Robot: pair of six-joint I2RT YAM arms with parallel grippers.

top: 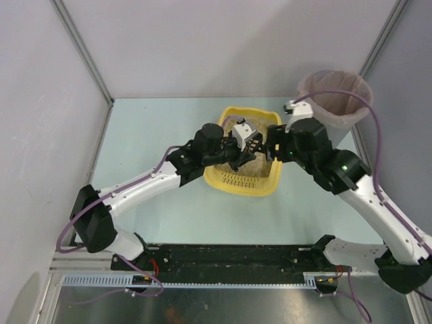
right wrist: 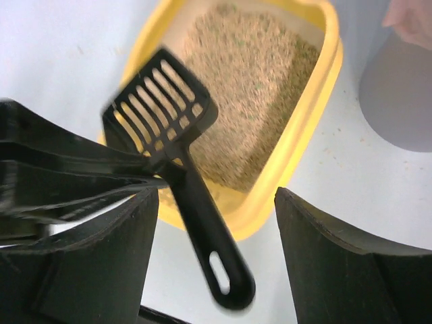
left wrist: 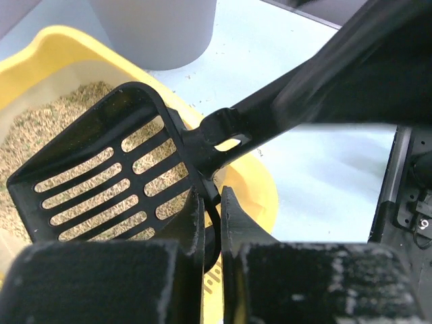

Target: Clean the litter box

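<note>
Above the litter box (top: 224, 183), left pincer (left wrist: 212, 202) tight on the scoop (right wrist: 197, 206) (right pincer (right wrist: 216, 196) wide open).

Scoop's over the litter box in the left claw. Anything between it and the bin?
Yes: the right arm sits between the litter box and the bin. Its open right claw straddles the handle of the scoop, which is held by the left claw.

Yellow litter box (right wrist: 317, 94): smooth, semi-gloss plastic; litter (right wrist: 250, 88) inside: beige, coarse, dry-looking granules; scoop (right wrist: 189, 196): black moulded plastic w/ slight sheen; bin (left wrist: 155, 27): plain grey, smooth, matt; liner (top: 322, 86): thin pinkish see-through film; table (top: 155, 128): pale, smooth, low-gloss top; fingers (left wrist: 101, 283) of left gripper (left wrist: 212, 209): matt black, grainy-faced.
</note>
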